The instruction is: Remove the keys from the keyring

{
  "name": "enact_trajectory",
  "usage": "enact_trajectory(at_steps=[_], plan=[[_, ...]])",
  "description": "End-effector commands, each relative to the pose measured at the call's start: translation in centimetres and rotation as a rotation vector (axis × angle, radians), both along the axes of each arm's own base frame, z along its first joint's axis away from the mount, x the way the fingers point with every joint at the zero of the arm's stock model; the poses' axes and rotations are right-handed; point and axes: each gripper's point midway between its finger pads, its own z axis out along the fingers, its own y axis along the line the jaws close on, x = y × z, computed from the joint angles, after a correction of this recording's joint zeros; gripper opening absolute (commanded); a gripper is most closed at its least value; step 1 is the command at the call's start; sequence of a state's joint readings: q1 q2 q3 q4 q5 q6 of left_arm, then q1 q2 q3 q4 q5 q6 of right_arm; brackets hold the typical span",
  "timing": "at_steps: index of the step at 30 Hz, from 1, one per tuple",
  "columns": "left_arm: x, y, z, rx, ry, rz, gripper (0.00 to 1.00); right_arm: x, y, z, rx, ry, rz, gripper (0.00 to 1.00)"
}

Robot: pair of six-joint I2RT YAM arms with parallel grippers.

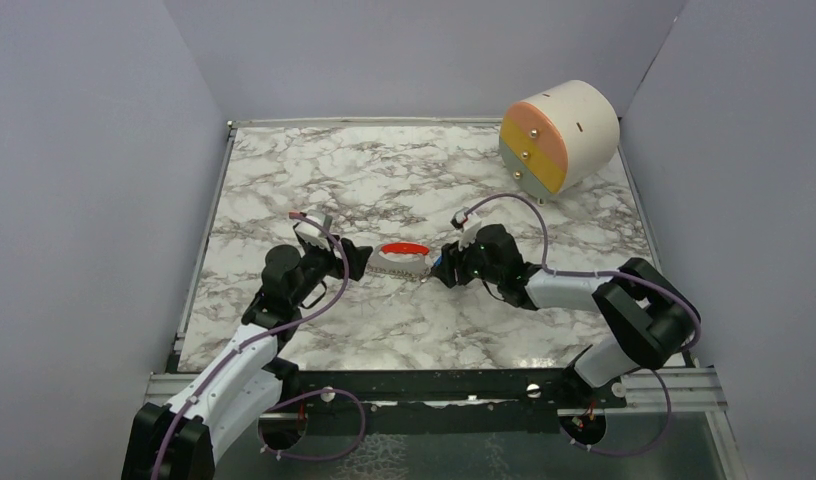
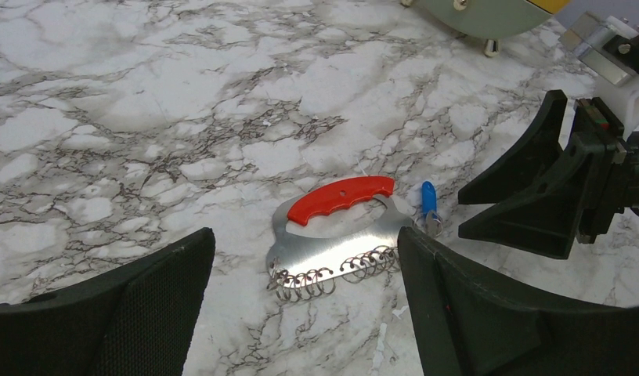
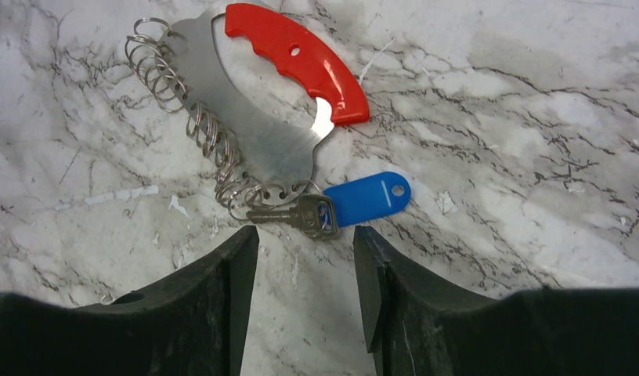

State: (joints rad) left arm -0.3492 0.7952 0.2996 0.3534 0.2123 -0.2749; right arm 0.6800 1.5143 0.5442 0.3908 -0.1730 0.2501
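The keyring is a flat steel plate (image 3: pixel 254 133) with a red grip (image 3: pixel 297 59) and several wire rings (image 3: pixel 156 63) along its edge. It lies flat on the marble and also shows in the top view (image 1: pixel 402 258) and the left wrist view (image 2: pixel 340 247). I see only one small metal key (image 3: pixel 289 213), with a blue tag (image 3: pixel 367 200), hanging on the end ring. My right gripper (image 3: pixel 305 243) is open and empty, its fingertips just short of that key. My left gripper (image 2: pixel 305 243) is open wide and empty, facing the plate's ringed edge from the left.
A round drawer unit (image 1: pixel 559 135) with yellow and orange fronts stands at the back right. Grey walls close in the marble table (image 1: pixel 384 170) on three sides. The two grippers face each other across the keyring, with the right gripper (image 2: pixel 467 213) showing in the left wrist view.
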Motion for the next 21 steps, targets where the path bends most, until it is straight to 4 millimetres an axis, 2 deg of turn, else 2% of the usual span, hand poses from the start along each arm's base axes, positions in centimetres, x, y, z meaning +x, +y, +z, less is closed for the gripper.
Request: enact_trajectory(at_steps=[1,5,11,17,21], plan=[[-0.1,0.0,0.7,-0.011,-0.041,0.002,0.86,1.2,2.0,1.3,0.052,-0.047,0.034,0.48],[-0.3,0.0,0.9,-0.018,-0.047,-0.005,0.81,1.7,2.1,0.6,0.031,-0.043,0.026,0.46],[-0.4,0.2,1.1,-0.028,-0.056,0.006,0.76,0.9,1.8,-0.1,0.027,-0.024,0.019,0.46],[-0.4,0.4,0.9,-0.027,-0.054,0.018,0.66,0.4,1.7,-1.2,0.004,0.008,0.023,0.42],[-0.4,0.4,0.9,-0.028,-0.054,0.017,0.65,0.0,1.4,-2.2,-0.014,0.028,0.004,0.4]])
